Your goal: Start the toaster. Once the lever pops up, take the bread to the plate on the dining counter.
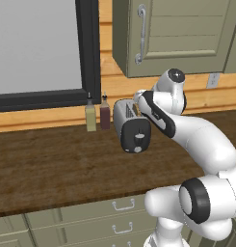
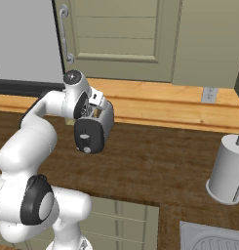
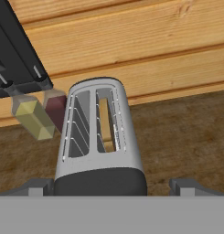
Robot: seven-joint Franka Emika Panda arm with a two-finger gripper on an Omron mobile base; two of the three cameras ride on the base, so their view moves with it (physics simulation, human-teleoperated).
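The toaster (image 3: 97,137) is silver with a black end panel, the bread (image 3: 104,125) in its slot tan, the counter (image 1: 52,164) dark brown wood-grain, and two bottles are olive-yellow (image 3: 33,118) and dark red (image 3: 56,109).

Silver toaster (image 3: 98,137) upright on dark worktop; bread (image 3: 104,123) in right slot.
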